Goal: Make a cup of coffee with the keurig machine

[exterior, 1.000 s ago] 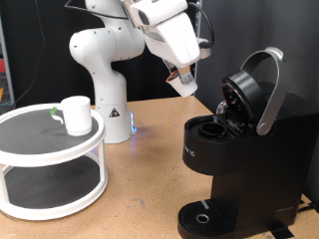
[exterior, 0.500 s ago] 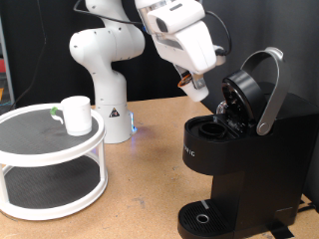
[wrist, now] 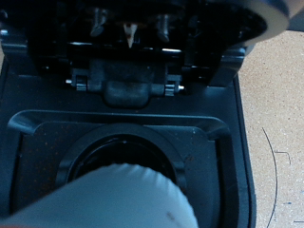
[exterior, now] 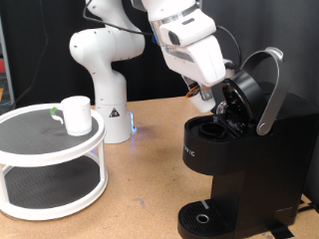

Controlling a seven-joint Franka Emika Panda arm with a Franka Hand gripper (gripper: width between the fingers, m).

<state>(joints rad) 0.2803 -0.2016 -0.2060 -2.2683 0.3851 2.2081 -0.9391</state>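
Observation:
The black keurig machine point(exterior: 244, 169) stands at the exterior view's right with its lid point(exterior: 251, 92) hinged up and its pod chamber point(exterior: 211, 129) open. My gripper point(exterior: 206, 98) hangs just above that chamber, close to the raised lid. In the wrist view a white pod point(wrist: 128, 198) sits in the gripper, right over the round, empty chamber opening point(wrist: 123, 152). The white cup point(exterior: 76, 114) stands upright on the top shelf of a round white stand at the exterior view's left, far from the gripper.
The two-tier round white stand point(exterior: 50, 151) fills the exterior view's lower left. The arm's white base point(exterior: 110, 115) stands behind it on the wooden table point(exterior: 150, 184). The machine's drip tray point(exterior: 204, 217) is bare.
The gripper has moved to the exterior view's right and down, from the open space beside the machine to just above the open pod chamber. The cup and the machine have not moved.

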